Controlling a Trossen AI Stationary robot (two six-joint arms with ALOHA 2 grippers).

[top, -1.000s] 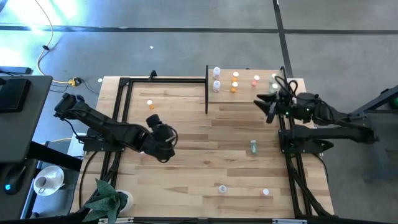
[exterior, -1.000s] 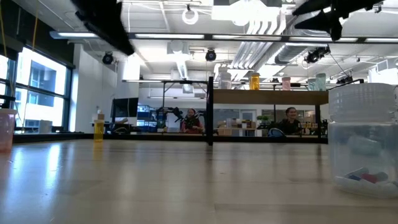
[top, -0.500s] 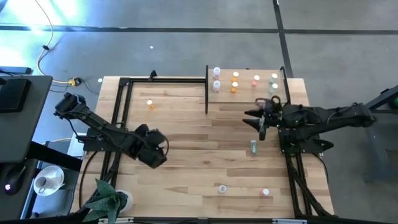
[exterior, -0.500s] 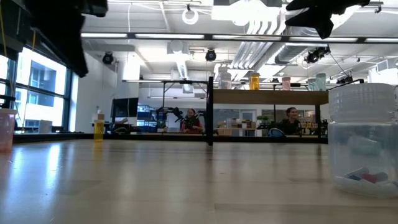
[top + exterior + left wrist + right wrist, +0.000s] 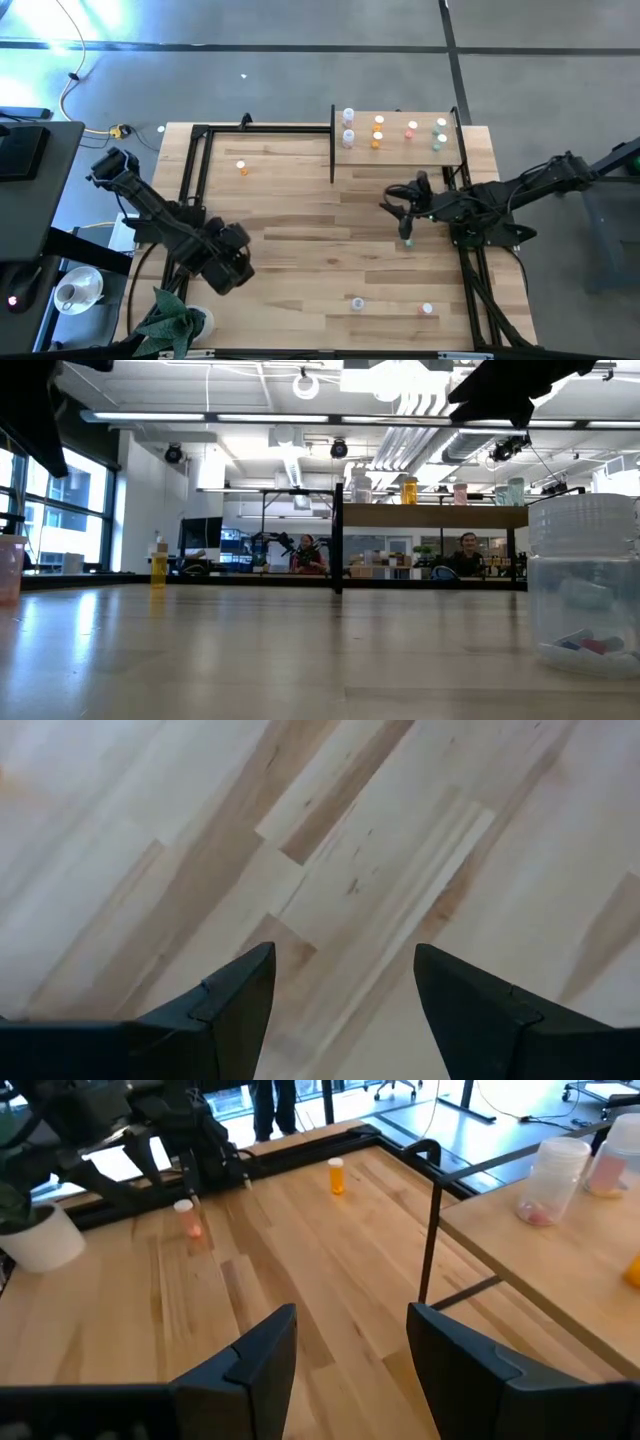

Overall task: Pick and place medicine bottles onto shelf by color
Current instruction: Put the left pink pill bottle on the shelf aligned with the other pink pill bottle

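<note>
The shelf [image 5: 400, 150], a pale board with black posts, stands at the table's far right and carries several bottles: clear-white [image 5: 348, 116], orange [image 5: 379, 123], pink [image 5: 411, 127] and green [image 5: 441, 125]. A green bottle [image 5: 408, 241] stands on the table just near of my right gripper [image 5: 398, 210], which is open and empty above the table [image 5: 350, 1350]. An orange bottle [image 5: 243, 168] stands at the far left. My left gripper [image 5: 235, 268] is open and empty over bare wood at the near left [image 5: 342, 995].
A clear-white bottle [image 5: 357, 303] and a pink one [image 5: 427, 309] stand near the front edge. The right wrist view shows another pink bottle [image 5: 185, 1220] close to the left arm. A black frame [image 5: 200, 132] edges the table's far left. A plant [image 5: 175, 322] stands at the near left corner.
My right gripper has left the shelf and gone toward the table's left and near edges, ending close to the green bottle on the table. My left gripper has drawn back toward the near left corner. No bottle has moved.
</note>
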